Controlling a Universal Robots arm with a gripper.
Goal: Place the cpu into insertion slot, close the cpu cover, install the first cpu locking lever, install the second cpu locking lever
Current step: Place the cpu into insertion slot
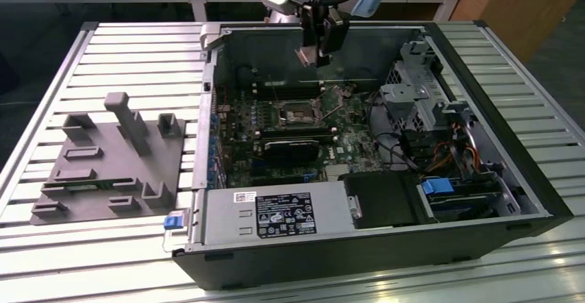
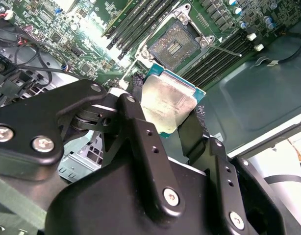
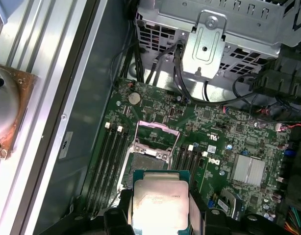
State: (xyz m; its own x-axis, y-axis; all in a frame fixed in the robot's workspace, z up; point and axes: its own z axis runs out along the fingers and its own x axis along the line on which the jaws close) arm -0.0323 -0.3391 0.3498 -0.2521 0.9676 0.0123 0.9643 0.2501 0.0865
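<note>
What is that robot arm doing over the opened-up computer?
The arm's gripper holds the cpu, a small silver chip, in the air inside the open computer case. Below it on the green motherboard, the insertion slot is uncovered and has no chip in it. The chip is not yet seated.

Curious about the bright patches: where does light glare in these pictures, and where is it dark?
Second wrist view: the cpu gleams pale with glare. First wrist view: its metal top reflects light too. Exterior view: the table slats shine, while the case interior lies shaded.
</note>
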